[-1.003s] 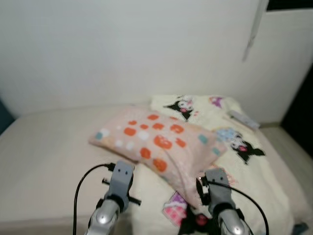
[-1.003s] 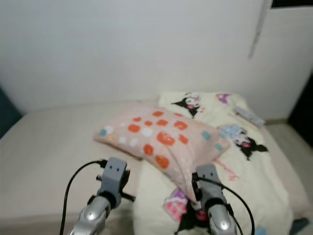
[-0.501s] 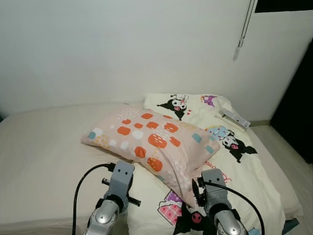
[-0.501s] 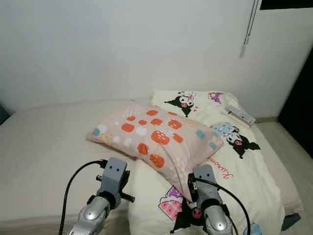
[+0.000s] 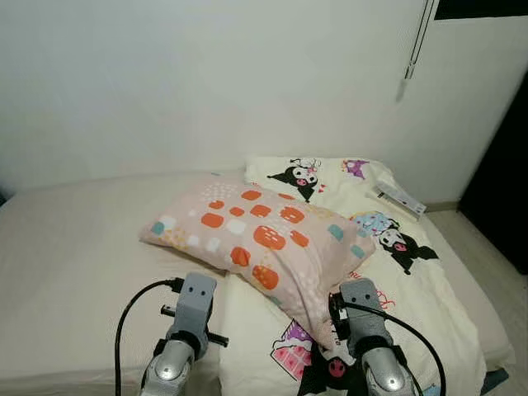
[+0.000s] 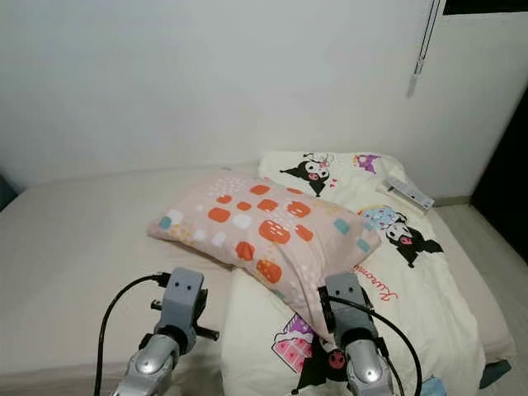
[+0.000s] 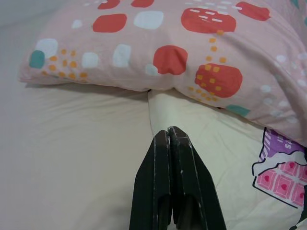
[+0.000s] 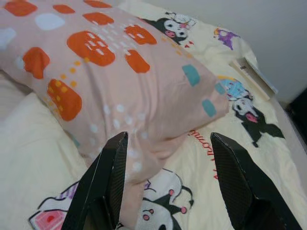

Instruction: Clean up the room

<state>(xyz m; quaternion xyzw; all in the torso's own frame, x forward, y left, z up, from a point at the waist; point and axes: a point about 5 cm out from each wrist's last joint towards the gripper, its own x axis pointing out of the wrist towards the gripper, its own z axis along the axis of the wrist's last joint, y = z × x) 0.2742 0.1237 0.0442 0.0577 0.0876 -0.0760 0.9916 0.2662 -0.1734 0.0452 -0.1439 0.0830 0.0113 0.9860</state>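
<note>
A pink pillow (image 5: 264,235) with orange, white and teal spots lies across the middle of the bed, partly on a cream cartoon-print blanket (image 5: 396,264). In the left wrist view my left gripper (image 7: 169,130) is shut, its tips just short of the pillow's (image 7: 192,57) near edge, over the blanket's hem. In the right wrist view my right gripper (image 8: 168,136) is open, its two fingers (image 8: 108,177) astride the pillow's (image 8: 120,76) near corner. Both wrists (image 5: 188,318) (image 5: 363,318) show low in the eye views.
The beige mattress (image 5: 74,256) stretches to my left. A white remote-like box (image 5: 398,198) lies on the blanket by the far right corner. A white wall (image 5: 206,82) backs the bed, with a cord (image 5: 412,49) hanging at the right. Light grey floor (image 5: 495,247) lies beyond the bed's right edge.
The camera steadied and shifted slightly; the blur of a second ago is gone. Both arms have stayed at about the same height in view. The pillow has not moved.
</note>
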